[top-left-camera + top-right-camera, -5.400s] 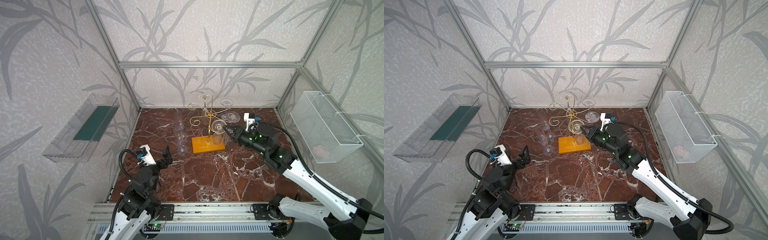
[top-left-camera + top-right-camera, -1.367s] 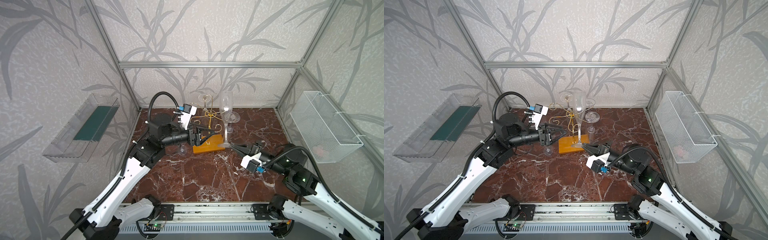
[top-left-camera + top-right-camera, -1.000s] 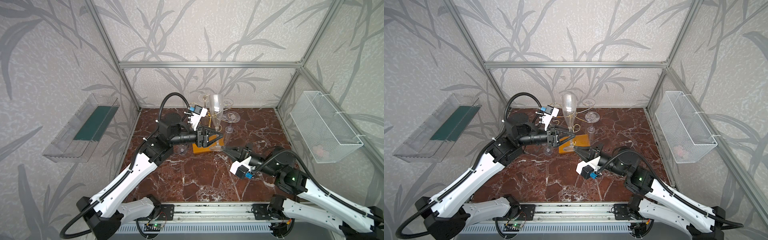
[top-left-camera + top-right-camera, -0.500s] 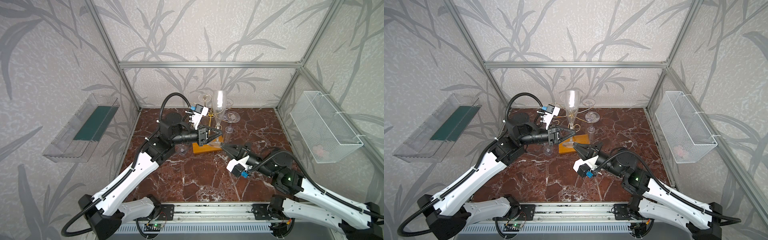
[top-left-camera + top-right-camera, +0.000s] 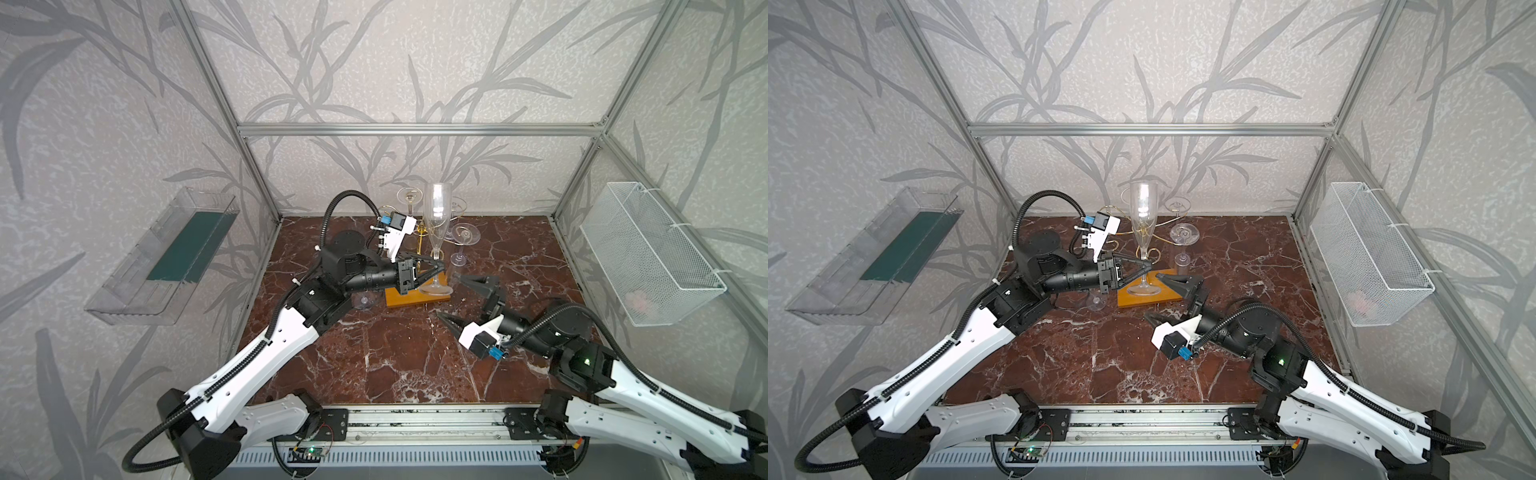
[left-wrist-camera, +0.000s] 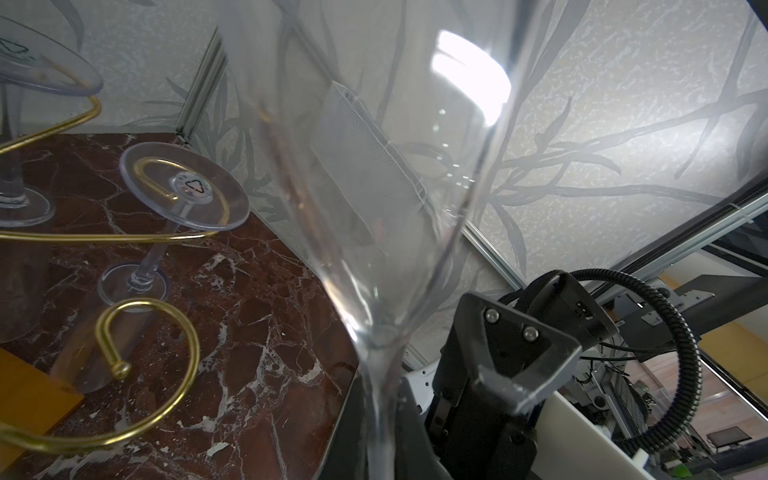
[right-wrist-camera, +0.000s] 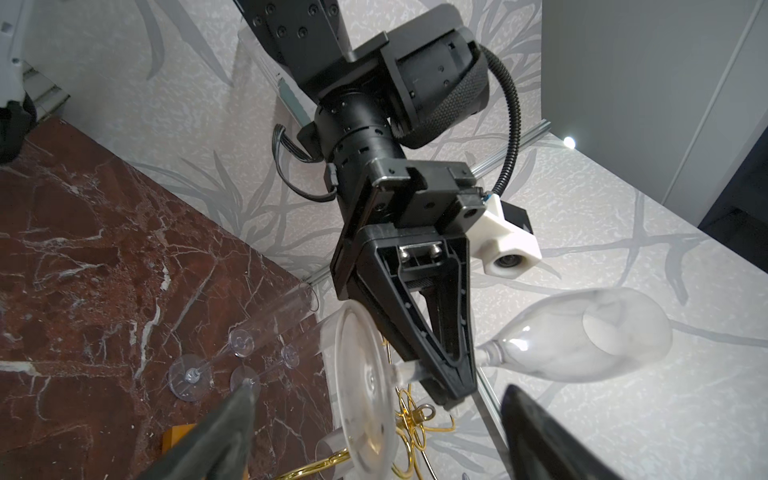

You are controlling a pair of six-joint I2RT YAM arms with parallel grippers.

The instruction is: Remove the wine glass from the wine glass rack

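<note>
While left fingers pinch the glass by its stem alone and right fingers gape empty, it may pivot, slip, or strike the rack.

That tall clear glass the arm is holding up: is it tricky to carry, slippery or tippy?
Probably top-heavy: the wine glass has a long bowl high above the thin stem that the left jaws pinch, so it might swivel. Its glossy surface looks slippery. Likely light plastic: a similar hanging glass bears a recycling mark.
</note>
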